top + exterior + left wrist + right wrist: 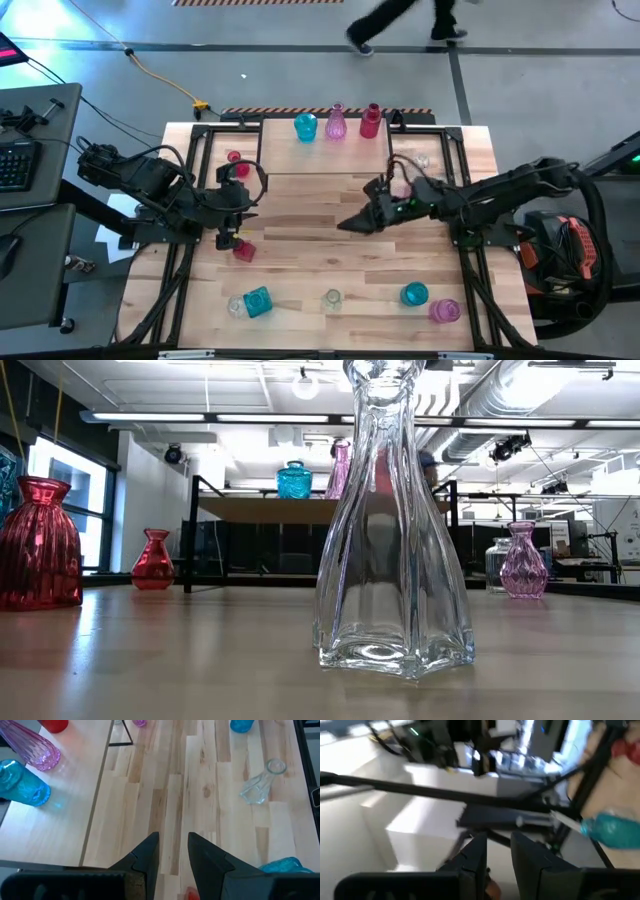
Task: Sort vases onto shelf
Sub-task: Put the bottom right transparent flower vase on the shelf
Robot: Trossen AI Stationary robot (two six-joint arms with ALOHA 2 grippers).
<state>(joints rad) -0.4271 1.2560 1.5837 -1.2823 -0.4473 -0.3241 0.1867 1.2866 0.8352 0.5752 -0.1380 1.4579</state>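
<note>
Three vases stand on the shelf (330, 160) at the table's far edge: a teal one (305, 127), a pink one (336, 123) and a red one (371, 121). More vases stand near the front edge, among them a clear vase (332, 298) and a teal vase (257, 301). My left gripper (238, 205) hangs open over the table's left side, high above the wood, with nothing between its fingers (150, 852). My right gripper (350, 224) stands open over the table's middle, pointing left, with nothing in it.
A teal vase (414, 294) and a pink vase (444, 311) stand at the front right. Clear glassware (420, 160) stands right of the shelf, and a small red vase (236, 163) left of it. Bare wood (320, 250) lies in the middle. A person walks beyond the table.
</note>
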